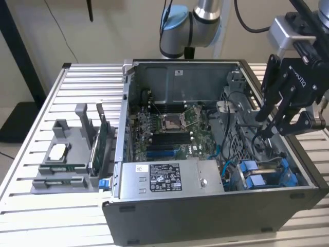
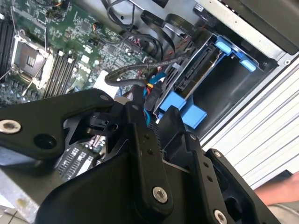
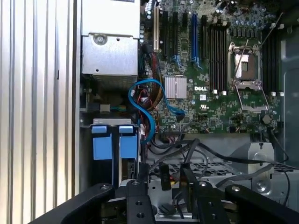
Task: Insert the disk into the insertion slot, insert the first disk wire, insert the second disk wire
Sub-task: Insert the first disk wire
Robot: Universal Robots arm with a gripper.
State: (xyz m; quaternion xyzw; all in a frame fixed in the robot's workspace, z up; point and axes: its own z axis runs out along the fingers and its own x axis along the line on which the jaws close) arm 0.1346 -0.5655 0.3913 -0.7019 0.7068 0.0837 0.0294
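Seen in the exterior view at three o'clock from the motherboard (image 1: 175,123), the open claw (image 1: 264,133) straddles a black wire connector (image 3: 163,183), seemingly to grip it.

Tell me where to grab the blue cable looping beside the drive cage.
Probably pinch the blue cable on its loop, coming from the case's open side. There it seems to arch clear of the circuit board, while its ends run among other wires.
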